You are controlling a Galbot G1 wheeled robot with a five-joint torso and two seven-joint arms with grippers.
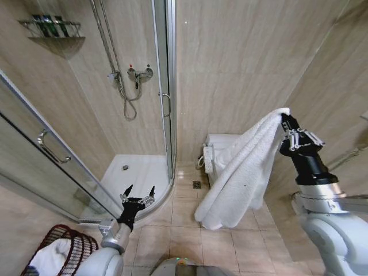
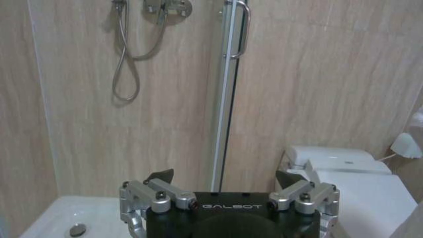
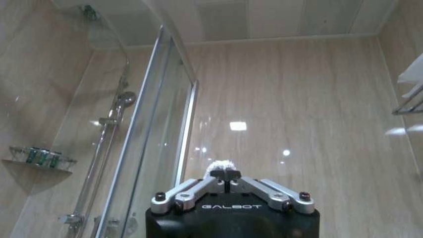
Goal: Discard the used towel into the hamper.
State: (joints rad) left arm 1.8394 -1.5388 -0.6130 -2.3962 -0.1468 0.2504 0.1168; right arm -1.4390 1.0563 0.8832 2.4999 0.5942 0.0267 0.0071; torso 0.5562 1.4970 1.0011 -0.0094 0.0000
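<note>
A tiled bathroom, shower far left. The right gripper (image 1: 286, 122), fingers pinched on a corner of the towel (image 1: 244, 172), holds it high on the right. The left gripper (image 1: 138, 193) waits wide open, empty. The hamper (image 1: 66, 244) sits near left; the carry across looks next.

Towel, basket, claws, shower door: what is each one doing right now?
Towel: pinched at one end, hanging free above the floor.
Right claw: shut on the towel, raised high.
Left claw: open, empty, held low.
Hamper: upright on the floor by the robot's left side, with white cloth already inside.
Shower door: partly slid open.
Toilet: lid down, partly behind the towel.
</note>
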